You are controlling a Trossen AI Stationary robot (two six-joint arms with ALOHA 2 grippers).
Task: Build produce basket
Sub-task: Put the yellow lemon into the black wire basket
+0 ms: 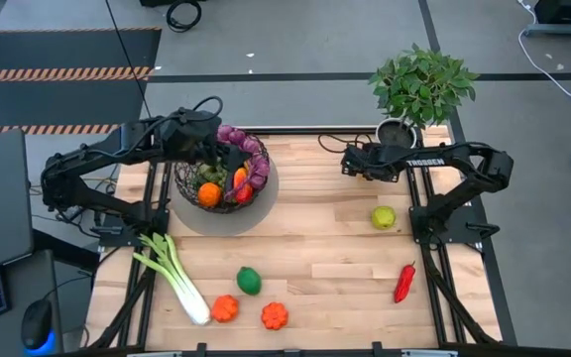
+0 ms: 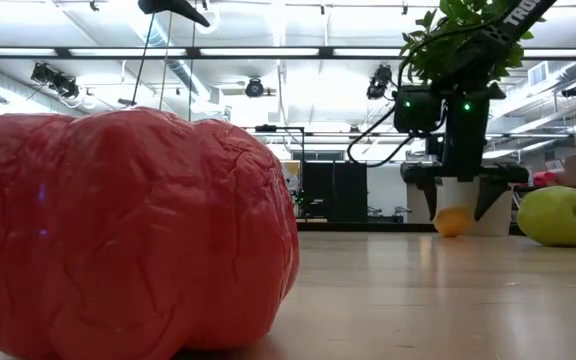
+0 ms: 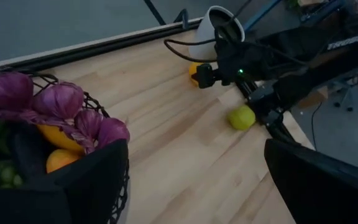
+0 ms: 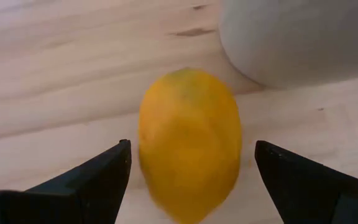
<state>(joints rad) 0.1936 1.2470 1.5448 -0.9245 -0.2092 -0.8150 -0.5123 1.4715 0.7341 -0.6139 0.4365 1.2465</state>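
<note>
Right pincer released, fingers wide, lemon between them on table, white pot just beyond. Left pincer released, over basket holding produce.

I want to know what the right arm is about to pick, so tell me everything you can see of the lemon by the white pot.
The lemon is a yellow-orange oval with a smooth, slightly dimpled skin, whole and unmarked. It lies on the wooden table at the far edge, right beside the white pot, though contact with the pot cannot be told. The right end effector is open, one finger on each side of the lemon, not touching it.
</note>
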